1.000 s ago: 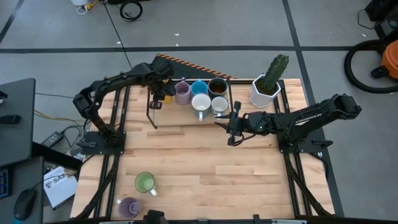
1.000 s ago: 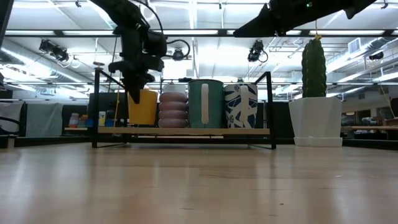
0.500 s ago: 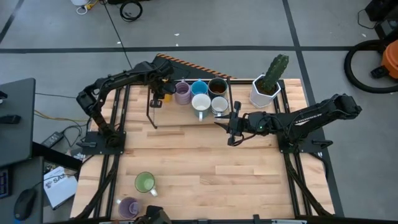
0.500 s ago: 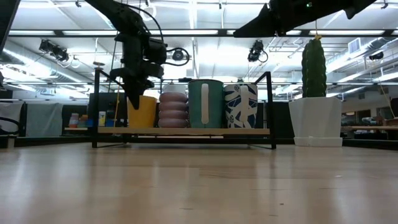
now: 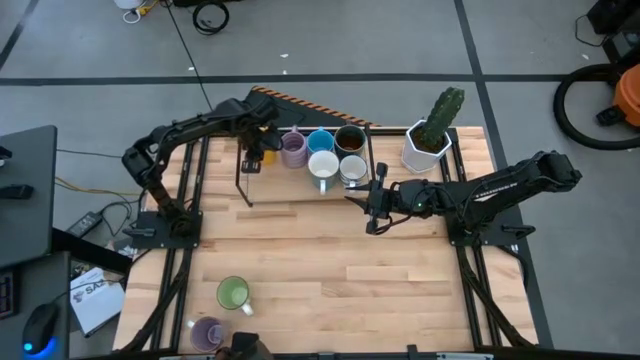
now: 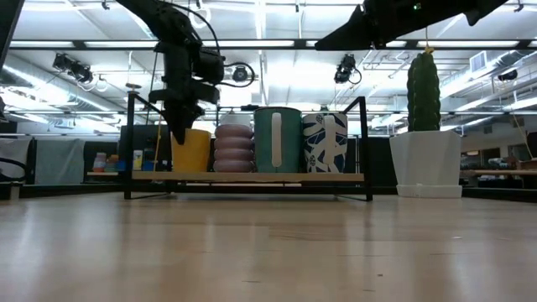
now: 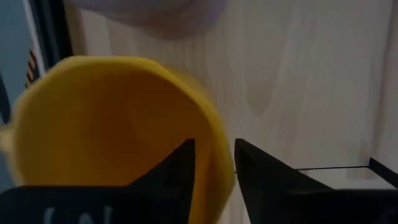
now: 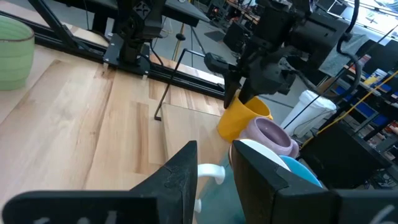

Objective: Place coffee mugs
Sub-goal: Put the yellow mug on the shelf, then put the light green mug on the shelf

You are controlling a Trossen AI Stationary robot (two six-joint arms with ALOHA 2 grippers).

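An orange mug [image 7: 106, 124] stands at the left end of the black-framed rack [image 6: 252, 177], and my left gripper [image 7: 214, 168] is part open around its rim from above. Beside it on the shelf stand a purple mug [image 5: 293, 148], a blue mug [image 5: 320, 141], a dark brown mug [image 5: 350, 138] and two white mugs [image 5: 322, 165] [image 5: 353, 168]. A green mug [image 5: 233, 293] and a second purple mug [image 5: 207, 333] rest on their bases near the table's near-left corner. My right gripper [image 5: 372, 205] hovers open, just in front of the rack. My left gripper straddles the orange mug's rim wall [image 7: 219, 163], one finger [image 7: 177, 171] inside the cup and the other [image 7: 261, 177] outside. The fingers come from above, pointing down. The mug stands upright with its base on the rack's shelf [image 6: 191, 170].
A white angular pot with a green cactus [image 5: 430, 135] stands at the far right, next to the rack. Bare wood spreads across the table's middle [image 5: 330, 270] between the rack and the two near-left mugs. Beyond the table lie cables and grey floor.
My left gripper has come down a little with the orange mug, which has dropped slightly and now sits on the rack's shelf. Since then the gripper has opened partway.
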